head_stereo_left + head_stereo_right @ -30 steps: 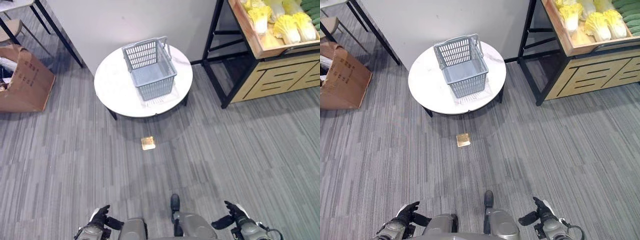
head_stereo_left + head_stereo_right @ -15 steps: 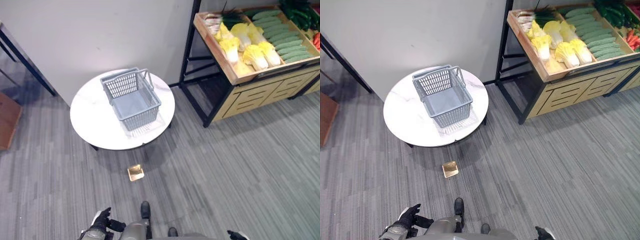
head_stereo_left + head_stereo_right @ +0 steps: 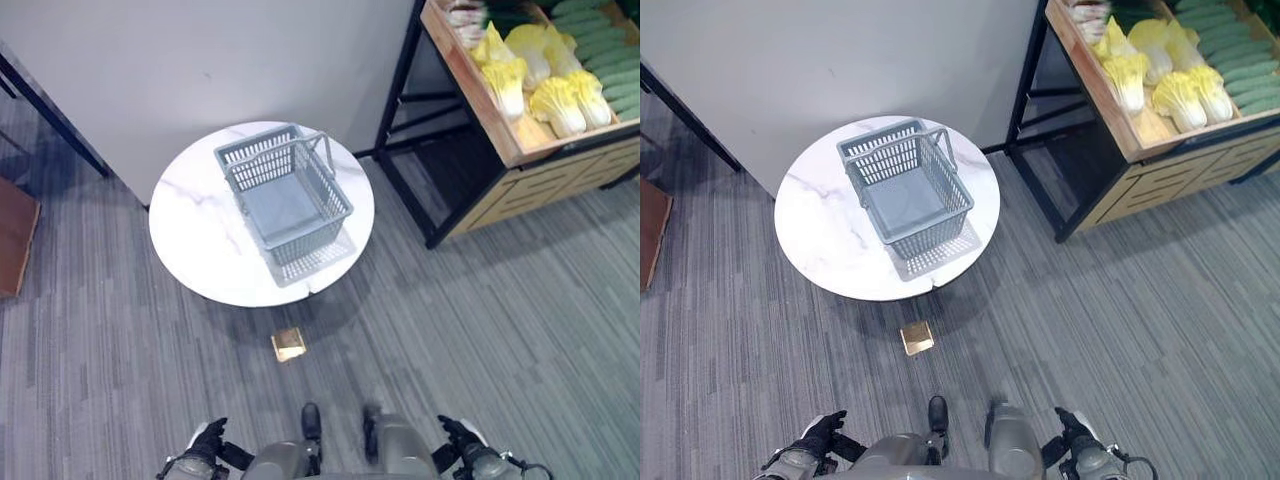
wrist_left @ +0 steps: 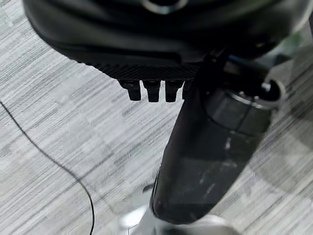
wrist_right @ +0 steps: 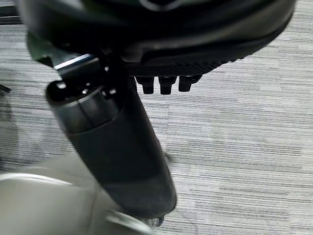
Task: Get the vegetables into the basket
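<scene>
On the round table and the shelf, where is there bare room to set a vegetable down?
Bare marble lies left of and in front of the basket on the round table. The basket itself is empty. The wooden shelf is crowded with cabbages and cucumbers.

Grey basket (image 3: 288, 204) upright; cabbages (image 3: 545, 75) shelved.

Open carpet (image 3: 500, 330) ahead; round table (image 3: 200, 240) and shelf frame (image 3: 405, 130) obstruct.

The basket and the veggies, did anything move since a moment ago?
Only the camera swung round; nothing was picked up or let go. The basket sits empty on the round table as before, the cabbages stay on the shelf, and the left hand and right hand hang low, holding nothing.
</scene>
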You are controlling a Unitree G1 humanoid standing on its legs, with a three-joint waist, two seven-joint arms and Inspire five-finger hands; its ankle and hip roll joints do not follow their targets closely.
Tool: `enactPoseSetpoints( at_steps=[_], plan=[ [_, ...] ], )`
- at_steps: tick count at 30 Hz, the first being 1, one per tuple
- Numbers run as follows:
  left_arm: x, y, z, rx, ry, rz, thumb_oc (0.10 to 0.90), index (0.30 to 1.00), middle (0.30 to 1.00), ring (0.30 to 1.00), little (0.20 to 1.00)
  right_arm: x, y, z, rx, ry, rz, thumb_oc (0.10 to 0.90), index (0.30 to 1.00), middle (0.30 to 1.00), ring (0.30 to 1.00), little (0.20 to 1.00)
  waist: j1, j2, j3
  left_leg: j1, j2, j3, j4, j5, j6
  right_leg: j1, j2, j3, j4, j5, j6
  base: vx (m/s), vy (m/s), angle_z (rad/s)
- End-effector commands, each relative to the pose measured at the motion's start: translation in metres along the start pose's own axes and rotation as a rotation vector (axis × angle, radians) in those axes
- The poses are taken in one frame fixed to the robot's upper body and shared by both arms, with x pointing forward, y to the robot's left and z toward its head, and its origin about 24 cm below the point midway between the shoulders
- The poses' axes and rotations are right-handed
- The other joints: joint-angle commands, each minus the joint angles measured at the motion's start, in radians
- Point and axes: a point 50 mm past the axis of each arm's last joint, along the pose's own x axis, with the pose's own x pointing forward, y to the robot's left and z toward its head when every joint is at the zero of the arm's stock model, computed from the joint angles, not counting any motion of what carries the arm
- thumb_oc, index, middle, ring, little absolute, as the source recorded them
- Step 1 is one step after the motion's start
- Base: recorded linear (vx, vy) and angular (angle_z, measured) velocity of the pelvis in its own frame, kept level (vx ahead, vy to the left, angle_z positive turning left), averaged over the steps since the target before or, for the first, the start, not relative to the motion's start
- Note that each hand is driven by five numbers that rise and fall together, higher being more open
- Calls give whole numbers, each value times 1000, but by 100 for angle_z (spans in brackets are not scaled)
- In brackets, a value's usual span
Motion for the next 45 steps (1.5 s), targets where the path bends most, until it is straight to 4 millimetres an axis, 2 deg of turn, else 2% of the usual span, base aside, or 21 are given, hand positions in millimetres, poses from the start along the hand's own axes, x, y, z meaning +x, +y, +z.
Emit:
enactPoseSetpoints(
  at_steps=[1, 5, 8, 9, 11, 12, 13, 15, 16, 18, 19, 20, 22, 25, 28, 33, 39, 42, 43, 44, 45],
  plan=[
    [-2, 8, -4, 5, -25, 16, 900, 1000, 1000, 1000, 1000, 0, -9, 1, 12, -14, -25, 900, 1000, 1000, 1000, 1000, -28, -27, -4, 37, 50, -23, 51, -91, -94, 43, -25, 65, -36, 228, 38, 292, -227, 96],
    [-3, 16, -20, -40, 43, 54, 900, 1000, 1000, 1000, 1000, -1, -11, -7, 3, 17, -27, 900, 1000, 1000, 1000, 1000, -9, -40, -33, 55, 84, -29, 72, -111, -123, 94, -10, 23, -73, 223, 16, 215, -254, 54],
    [-3, 17, -20, -43, 45, 60, 900, 1000, 1000, 1000, 1000, -2, -14, -11, 2, 24, -35, 900, 1000, 1000, 1000, 1000, -8, -38, -49, 55, 121, -38, 108, -97, -151, 116, 19, 5, -60, 190, -8, 171, -247, 11],
    [-3, 16, -20, -49, 43, 60, 900, 1000, 1000, 1000, 1000, -2, -16, -11, 16, 19, -43, 900, 1000, 1000, 1000, 1000, -15, -38, -53, 49, 137, -37, 160, -74, -169, 132, 38, 5, -51, 168, -24, 188, -238, 10],
    [-2, 15, -12, -45, 18, 61, 900, 1000, 1000, 1000, 1000, -2, -20, -11, 14, 19, -54, 900, 1000, 1000, 1000, 1000, -18, -40, -45, 12, 133, -56, 260, -32, -185, 146, 49, 8, -41, 150, -43, 124, -161, 1],
    [-2, 15, -12, -45, 18, 61, 900, 1000, 1000, 1000, 1000, -2, -20, -11, 14, 19, -54, 900, 1000, 1000, 1000, 1000, -19, -39, -46, 9, 133, -58, 265, -34, -185, 145, 49, 7, -40, 150, -43, 110, -122, -6],
    [-1, 14, -6, -45, -2, 60, 900, 1000, 1000, 1000, 1000, -3, -22, -15, 15, 31, -60, 900, 1000, 1000, 1000, 1000, -19, -47, -37, -29, 120, -78, 359, -4, -190, 162, 49, 11, -32, 133, -60, 119, -92, -7],
    [-1, 15, -1, -52, -19, 64, 900, 1000, 1000, 1000, 1000, -4, -24, -18, 23, 40, -71, 900, 1000, 1000, 1000, 1000, -19, -50, -33, -52, 117, -87, 381, 7, -189, 174, 47, 14, -25, 121, -66, 118, -57, 13],
    [0, 14, 4, -56, -38, 66, 900, 1000, 1000, 1000, 1000, -6, -25, -24, 39, 59, -84, 900, 1000, 1000, 1000, 1000, -21, -58, -29, -104, 127, -52, 336, -6, -174, 192, 32, 17, -20, 107, -62, 129, 28, 30],
    [0, 14, 6, -53, -46, 67, 900, 1000, 1000, 1000, 1000, -6, -25, -26, 47, 67, -86, 900, 1000, 1000, 1000, 1000, -19, -61, -27, -114, 134, -38, 295, -23, -168, 203, 25, 20, -22, 101, -56, 146, 69, 29],
    [0, 14, 8, -44, -56, 74, 900, 1000, 1000, 1000, 1000, -6, -25, -28, 39, 75, -90, 900, 1000, 1000, 1000, 1000, -17, -54, -33, -143, 148, -45, 198, -16, -169, 206, 23, 31, -22, 91, -45, 194, 171, 5],
    [0, 12, 8, -29, -56, 73, 900, 1000, 1000, 1000, 1000, -7, -24, -30, 32, 84, -88, 900, 1000, 1000, 1000, 1000, -9, -43, -34, -161, 161, -64, 140, 29, -173, 212, 26, 43, -11, 78, -39, 222, 189, -3],
    [0, 14, 5, -31, -48, 77, 900, 1000, 1000, 1000, 1000, -7, -22, -31, 24, 87, -80, 900, 1000, 1000, 1000, 1000, -5, -50, -34, -150, 155, -73, 160, 12, -173, 217, 20, 66, 5, 65, -37, 164, 145, -23],
    [-1, 21, 3, -16, -40, 95, 900, 1000, 1000, 1000, 1000, -7, -16, -33, 37, 95, -69, 900, 1000, 1000, 1000, 1000, -16, -52, -50, -104, 135, -36, 85, 6, -150, 219, 0, 96, -11, 96, -12, 149, 261, -60],
    [0, 26, 8, 3, -56, 107, 900, 1000, 1000, 1000, 1000, -5, -10, -25, 34, 76, -54, 900, 1000, 1000, 1000, 1000, -10, -54, -49, -90, 118, 4, 52, 7, -135, 204, -17, 116, -28, 119, 9, 26, 216, -22],
    [-1, 27, 1, -5, -29, 109, 900, 1000, 1000, 1000, 1000, -3, -3, -18, 29, 55, -30, 900, 1000, 1000, 1000, 1000, -5, -63, -59, -65, 110, 28, 25, 5, -126, 204, -25, 135, -44, 139, 24, 40, 83, -13],
    [-2, 26, -10, -33, 6, 116, 900, 1000, 1000, 1000, 1000, -5, -1, -28, 33, 90, -32, 900, 1000, 1000, 1000, 1000, -1, -64, -84, -13, 111, 43, -28, 11, -129, 233, -29, 132, -92, 147, 31, 43, 14, 1],
    [-4, 29, -17, -45, 29, 145, 900, 1000, 1000, 1000, 1000, -11, -4, -48, 63, 174, -75, 900, 1000, 1000, 1000, 1000, -2, -68, -99, 11, 117, 49, -41, 9, -135, 257, -31, 127, -118, 148, 32, 36, -28, -4],
    [-4, 31, -17, -30, 25, 171, 900, 1000, 1000, 1000, 1000, -12, -7, -51, 73, 191, -102, 900, 1000, 1000, 1000, 1000, -2, -69, -102, 17, 117, 48, -41, 9, -136, 264, -31, 126, -123, 148, 33, 21, -62, -1],
    [-5, 39, -18, -16, 25, 261, 900, 1000, 1000, 1000, 1000, -16, -24, -62, 108, 231, -201, 900, 1000, 1000, 1000, 1000, -5, -75, -111, 21, 119, 48, -41, 5, -140, 274, -34, 120, -136, 153, 36, 8, -50, -1],
    [-5, 39, -18, -16, 25, 261, 900, 1000, 1000, 1000, 1000, -16, -24, -62, 108, 231, -201, 900, 1000, 1000, 1000, 1000, -5, -75, -111, 22, 119, 48, -41, 5, -140, 274, -34, 120, -136, 153, 36, -1, -57, -1]
  ],
)
